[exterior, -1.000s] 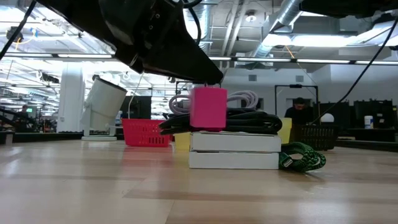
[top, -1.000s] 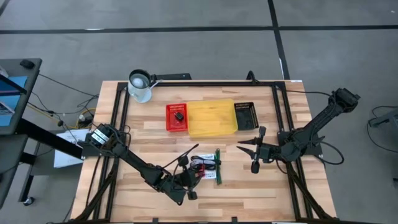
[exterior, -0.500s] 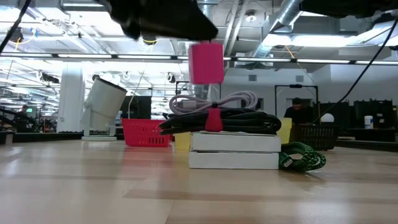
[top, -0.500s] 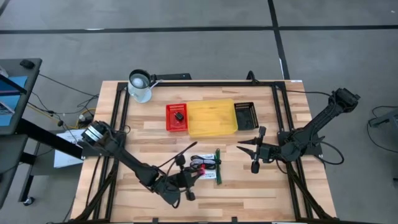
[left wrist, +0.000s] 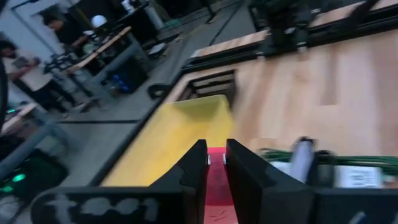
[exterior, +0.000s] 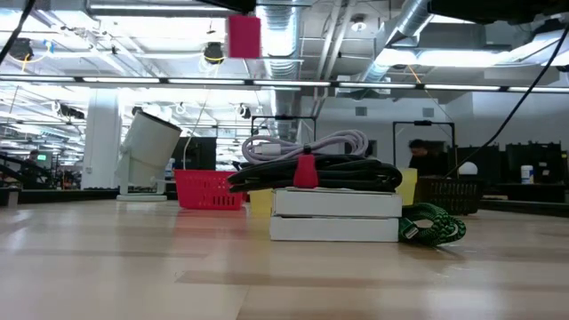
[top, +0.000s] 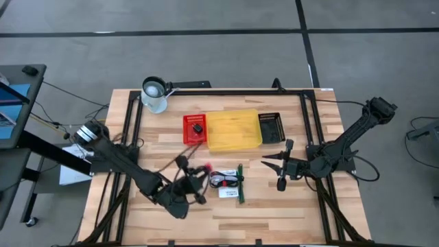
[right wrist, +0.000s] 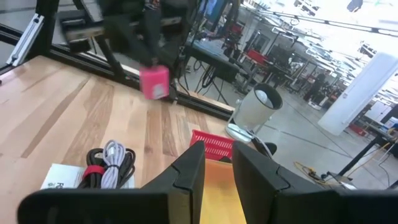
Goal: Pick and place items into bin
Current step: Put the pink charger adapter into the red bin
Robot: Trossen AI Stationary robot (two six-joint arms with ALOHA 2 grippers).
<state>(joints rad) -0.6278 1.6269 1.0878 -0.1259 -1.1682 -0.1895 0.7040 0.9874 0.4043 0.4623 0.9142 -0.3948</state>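
Low view, nearest: two flat white boxes stacked [exterior: 334, 214] on the table [exterior: 133, 267], coiled black cable [exterior: 320, 173] on top, bundled green cord [exterior: 431, 224] beside it.
Left gripper [top: 200, 174]: fingers clenched on a small pink block [exterior: 243, 36], held high above the wood, left of the cable pile.
Right gripper [top: 277, 164]: idle over the table's right side, fingers nearly together, gripping nothing.
Bins: red bin [top: 195, 130], yellow bin [top: 234, 130] and black bin [top: 271, 127] in a row beyond the pile.
Far corner: large white tilted cylinder on a stand.

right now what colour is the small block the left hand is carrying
Pink, almost magenta. The block shows best in the low view, held up above the table by the left hand.
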